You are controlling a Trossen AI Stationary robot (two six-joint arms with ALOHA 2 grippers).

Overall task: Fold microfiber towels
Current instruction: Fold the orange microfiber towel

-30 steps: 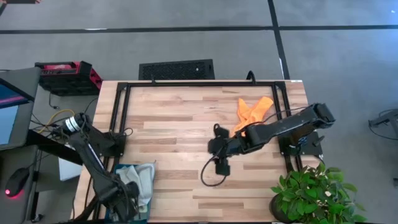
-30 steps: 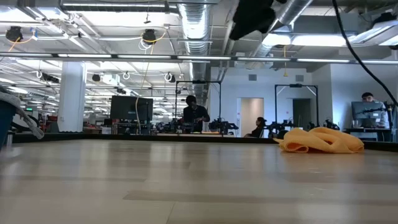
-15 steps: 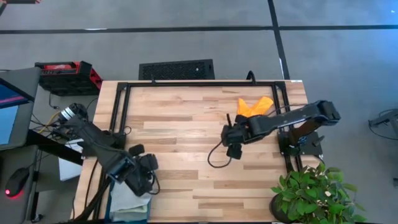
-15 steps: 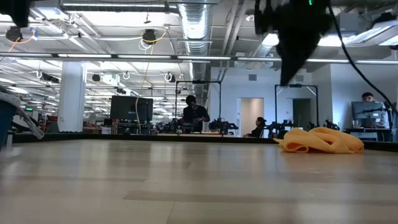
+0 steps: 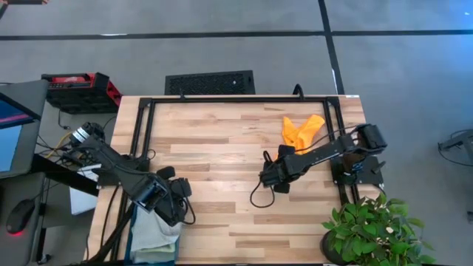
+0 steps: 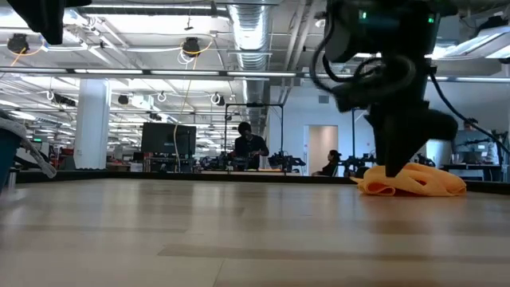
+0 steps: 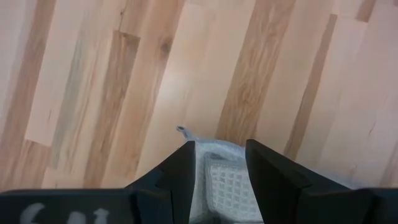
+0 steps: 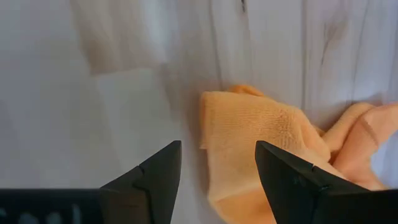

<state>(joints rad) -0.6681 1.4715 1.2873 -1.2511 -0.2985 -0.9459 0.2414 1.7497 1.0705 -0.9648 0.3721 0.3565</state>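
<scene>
Hovering fingers over two towels on the worktop.
Right fingers [image 8: 217,180] apart, orange towel [image 8: 267,149] just ahead between them; left fingers [image 7: 217,180] part open above a grey towel [image 7: 227,186].

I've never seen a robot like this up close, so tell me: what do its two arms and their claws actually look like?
Both are slim, dark, jointed arms. Each ends in a two-finger gripper with flat, black, wedge-shaped fingers. The left gripper has faint pale lettering on its body. A thin black cable loops from near the right gripper. The left arm has a silvery round cap at its base. In the low view, a small green light glows on one arm.
</scene>
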